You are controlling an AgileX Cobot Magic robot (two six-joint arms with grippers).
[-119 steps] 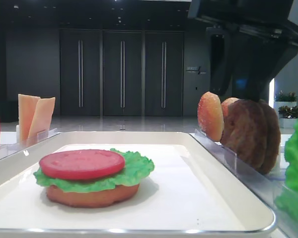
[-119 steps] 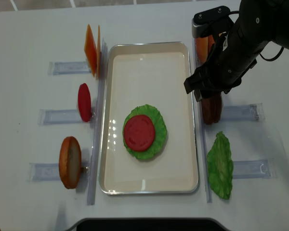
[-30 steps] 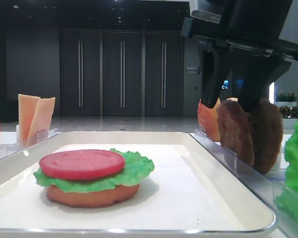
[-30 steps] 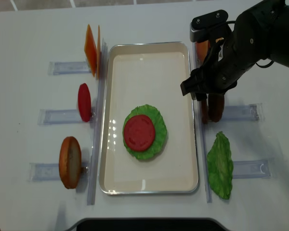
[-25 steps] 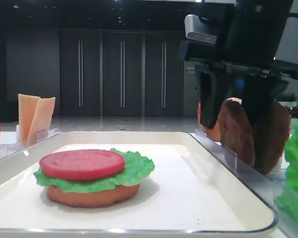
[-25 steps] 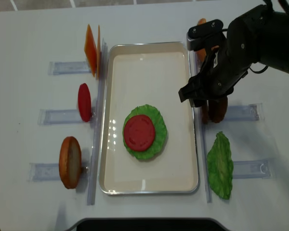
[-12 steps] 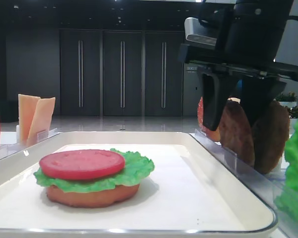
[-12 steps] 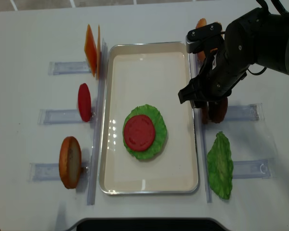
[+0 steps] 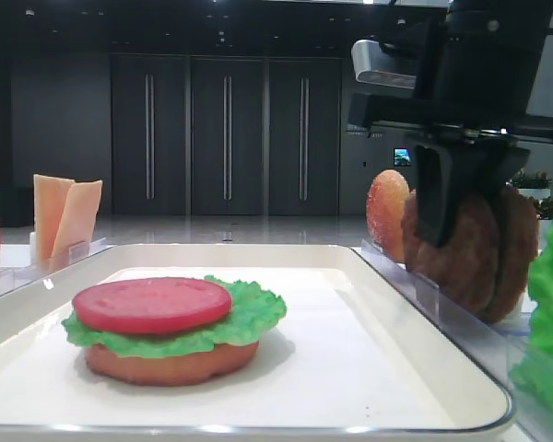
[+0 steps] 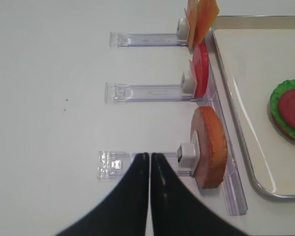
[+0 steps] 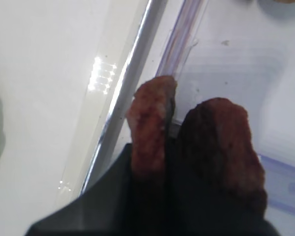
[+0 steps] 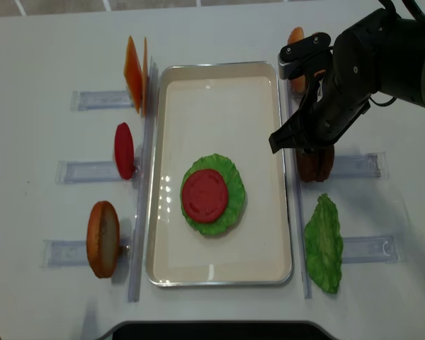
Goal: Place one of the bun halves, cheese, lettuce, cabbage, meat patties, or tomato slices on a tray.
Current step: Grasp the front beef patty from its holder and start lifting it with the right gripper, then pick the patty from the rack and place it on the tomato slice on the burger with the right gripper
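1. Writing: a small wall sign (image 9: 358, 130) beside the dark doors is too small to read; no brands or labels show on the toy food or holders.
2. Meat patties (image 9: 470, 250) are thick, dark reddish-brown discs with a grainy surface, standing on edge in a clear holder (image 12: 354, 166) just right of the tray (image 12: 219, 85).
3. Right gripper (image 12: 313, 145) is down over the patties. The wrist view shows its dark jaws clamped on the left patty (image 11: 150, 128), with the second patty (image 11: 221, 142) just beside it.
4. Tray is cream-white with a raised rim, lying mid-desk (image 12: 49, 49). On it sits a stack: bun half (image 9: 170, 364) at the bottom, ruffled green lettuce (image 12: 230, 205) over it, smooth red tomato slice (image 12: 205, 195) on top.
5. Right of the tray: another speckled bun half (image 9: 389, 215) stands behind the patties, and a lettuce leaf (image 12: 324, 244) stands upright nearer the front.
6. Left of the tray, each upright in clear holders: pale-orange cheese slices (image 10: 201, 17), a red tomato slice (image 10: 200, 76), a bun half (image 10: 210, 147).
7. Left gripper (image 10: 150, 162) hovers over the bare desk near that bun half's holder, jaws together, holding nothing.
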